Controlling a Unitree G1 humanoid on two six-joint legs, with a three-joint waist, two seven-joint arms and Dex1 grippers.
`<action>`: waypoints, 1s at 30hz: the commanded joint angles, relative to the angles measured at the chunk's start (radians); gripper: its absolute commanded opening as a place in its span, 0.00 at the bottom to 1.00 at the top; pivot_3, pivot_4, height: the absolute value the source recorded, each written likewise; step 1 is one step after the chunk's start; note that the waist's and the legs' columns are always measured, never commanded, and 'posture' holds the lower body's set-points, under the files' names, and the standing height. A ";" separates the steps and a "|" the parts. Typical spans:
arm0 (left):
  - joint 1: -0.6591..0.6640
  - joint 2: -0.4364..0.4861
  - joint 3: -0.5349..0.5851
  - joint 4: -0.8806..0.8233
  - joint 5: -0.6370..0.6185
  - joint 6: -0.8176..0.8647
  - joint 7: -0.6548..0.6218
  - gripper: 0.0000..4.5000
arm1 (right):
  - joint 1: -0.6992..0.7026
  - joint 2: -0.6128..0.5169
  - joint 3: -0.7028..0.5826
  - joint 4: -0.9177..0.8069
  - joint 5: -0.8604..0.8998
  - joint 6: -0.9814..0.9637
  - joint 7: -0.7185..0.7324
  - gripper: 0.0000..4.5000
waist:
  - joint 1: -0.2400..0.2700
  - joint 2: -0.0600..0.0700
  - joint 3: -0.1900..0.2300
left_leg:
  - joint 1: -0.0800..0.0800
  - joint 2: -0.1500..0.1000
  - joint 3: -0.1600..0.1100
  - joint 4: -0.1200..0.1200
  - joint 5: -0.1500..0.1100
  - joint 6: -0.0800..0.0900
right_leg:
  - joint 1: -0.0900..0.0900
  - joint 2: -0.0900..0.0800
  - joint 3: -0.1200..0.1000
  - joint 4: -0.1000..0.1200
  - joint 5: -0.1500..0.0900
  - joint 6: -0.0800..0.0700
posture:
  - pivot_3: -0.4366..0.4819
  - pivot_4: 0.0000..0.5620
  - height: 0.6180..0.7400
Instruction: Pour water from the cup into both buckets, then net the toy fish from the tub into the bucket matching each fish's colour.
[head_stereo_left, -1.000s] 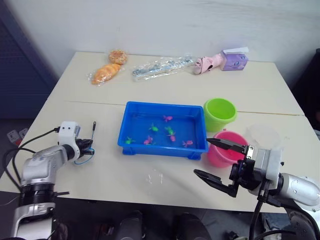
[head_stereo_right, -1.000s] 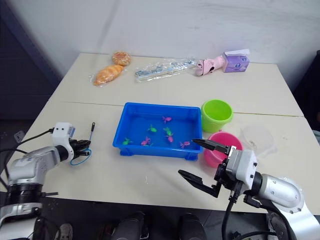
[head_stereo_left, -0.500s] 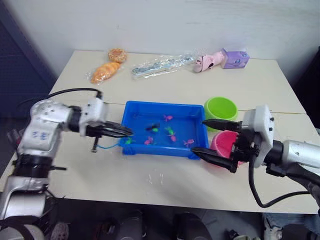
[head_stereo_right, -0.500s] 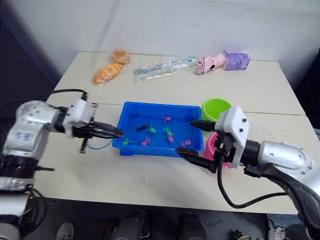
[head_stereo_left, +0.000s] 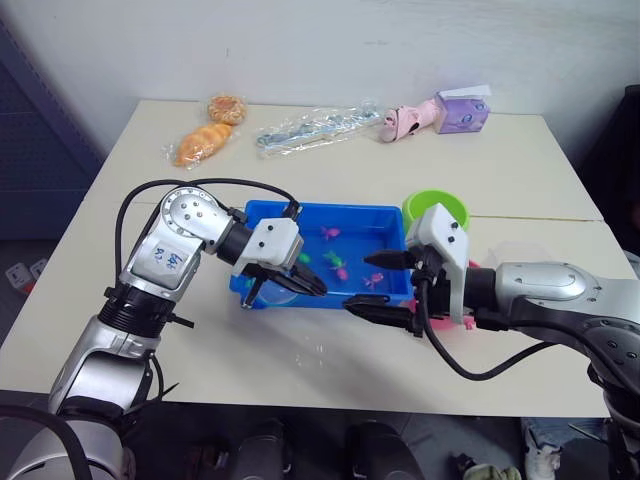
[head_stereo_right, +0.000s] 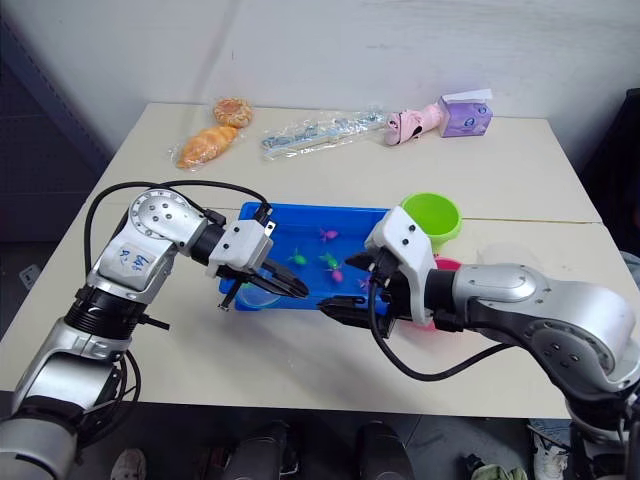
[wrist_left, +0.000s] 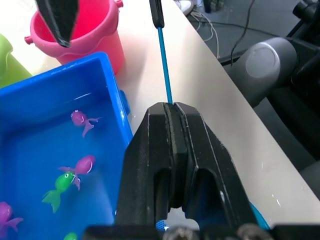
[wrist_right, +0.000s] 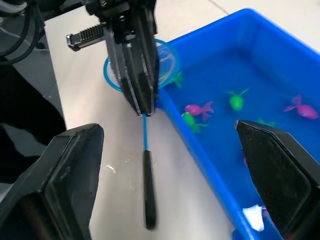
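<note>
The blue tub holds water and several toy fish, magenta and green. My left gripper is shut on the thin blue stick of the net at the tub's front edge. The net's hoop lies behind that gripper, over the tub's front left corner. The stick's black end points toward my right gripper, which is open just in front of the tub with that end between its fingers. The green bucket and pink bucket stand right of the tub. The clear cup sits beyond my right arm.
Along the table's back lie two bread rolls, a clear plastic packet, a pink toy and a purple box. The table's front edge runs well in front of both grippers.
My left arm swung from the table's left edge to the tub's front, carrying the net. My right gripper moved left toward the tub's front and stays open.
</note>
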 joint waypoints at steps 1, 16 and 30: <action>-0.013 0.005 0.017 -0.023 -0.001 0.000 0.006 0.01 | 0.007 0.000 -0.024 -0.025 0.040 0.015 0.001 1.00 | 0.000 0.000 0.000 | 0.000 0.000 0.000 0.000 0.000 0.000 | 0.000 0.000 0.000 0.000 0.000 0.000 | 0.48 0.27 1.00; -0.007 -0.001 0.010 -0.051 -0.001 0.032 0.013 0.00 | 0.044 0.020 -0.022 -0.024 0.039 0.021 0.014 0.62 | 0.000 0.000 0.000 | 0.000 0.000 0.000 0.000 0.000 0.000 | 0.000 0.000 0.000 0.000 0.000 0.000 | 0.48 0.27 1.00; 0.020 -0.020 0.059 -0.060 -0.058 0.081 0.047 0.15 | 0.078 0.006 -0.036 -0.044 -0.036 -0.035 0.085 0.00 | 0.000 0.000 0.000 | 0.000 0.000 0.000 0.000 0.000 0.000 | 0.000 0.000 0.000 0.000 0.000 0.000 | 0.48 0.27 1.00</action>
